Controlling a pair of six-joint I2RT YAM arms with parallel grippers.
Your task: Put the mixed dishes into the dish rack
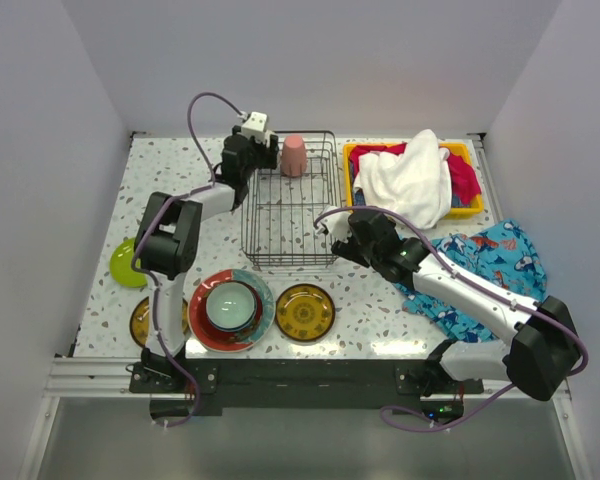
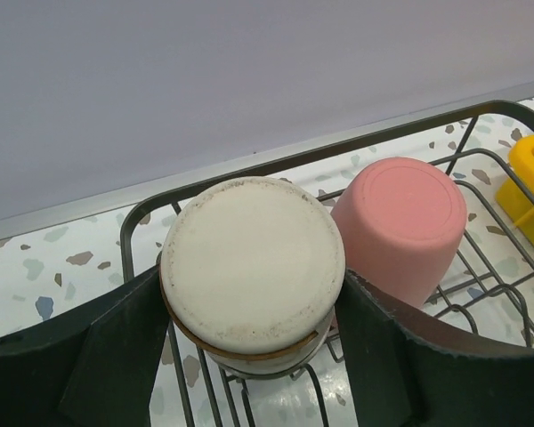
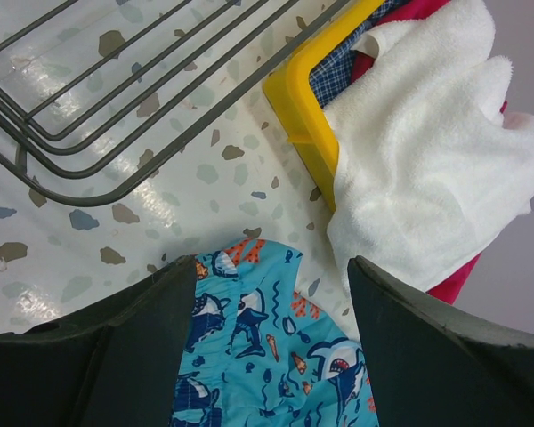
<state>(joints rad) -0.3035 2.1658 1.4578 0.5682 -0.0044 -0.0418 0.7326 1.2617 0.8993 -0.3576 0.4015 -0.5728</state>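
As the loading of the dish rack goes on, the left gripper reaches over the rack's far-left corner. Its 2 fingers press against opposite sides of an upturned cup with a pale, worn base. The cup is carried mouth-down, probably so it can drain once set on the wires. It hangs just beside a pink cup that already stands inverted inside the rack, apparently to start a row along the back edge and leave the front free for plates. Whether the held cup already touches the rack floor cannot be told.

The right gripper holds nothing. Its jaws are spread wide above the edge of the blue fish-print cloth, off the rack's right side near the yellow bin and its white towel, seemingly parked clear of the other arm's work.

Most of the job looks undone. On the table in front of the rack lie a red teal-rimmed plate bearing a pale green bowl, and an amber plate to its right. A second amber plate is half hidden by the left arm, and a lime-green plate sits at the far left.
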